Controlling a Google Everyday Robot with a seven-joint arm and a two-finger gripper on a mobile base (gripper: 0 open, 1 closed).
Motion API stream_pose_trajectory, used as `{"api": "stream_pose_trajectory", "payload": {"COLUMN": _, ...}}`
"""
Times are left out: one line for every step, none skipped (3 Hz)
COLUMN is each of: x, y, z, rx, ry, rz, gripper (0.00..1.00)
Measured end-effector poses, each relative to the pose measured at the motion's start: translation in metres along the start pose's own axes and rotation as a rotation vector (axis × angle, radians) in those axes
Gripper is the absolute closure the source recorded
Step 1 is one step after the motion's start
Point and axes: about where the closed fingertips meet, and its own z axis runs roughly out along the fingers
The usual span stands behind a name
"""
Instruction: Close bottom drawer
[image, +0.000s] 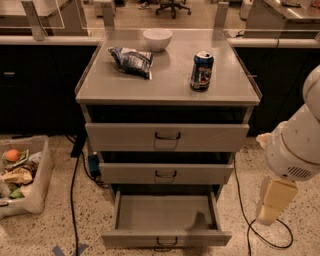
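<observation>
The bottom drawer (165, 220) stands pulled well out of the grey cabinet (167, 85), its tray bare and its low front panel, with the small dark handle (166, 241), close to the lower edge of the camera view. The gripper (272, 204) hangs off to the right of the cabinet, below the white arm (292, 150), well apart from the drawer front and level with the tray rather than in front of it. Whether it is open or closed I cannot tell. The main risk is probably a push that lands on the right end of the panel: that could skew the drawer on its runners and jam it half shut. Coming in from the side could also bump the drawer's wall or the cabinet and shake the can (201, 71), which stands upright on top. A dark cable (260, 235) loops on the floor just beside the gripper and might catch the arm or base. A low swing could hook the handle instead of pressing the panel. The can is blue with a pale label, and the crumpled snack bag (131, 60) beside the white bowl (157, 39) carries print, but no brand or wording on either can be read.
</observation>
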Motion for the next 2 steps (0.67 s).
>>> {"api": "stream_pose_trajectory", "payload": {"x": -0.0001, "y": -0.0001, "z": -0.0001, "rx": 0.0, "ry": -0.001, "rz": 0.0, "gripper": 0.0}}
{"api": "stream_pose_trajectory", "payload": {"x": -0.0017, "y": 0.0027, "z": 0.0005, "rx": -0.013, "ry": -0.094, "rz": 0.042, "gripper": 0.0}}
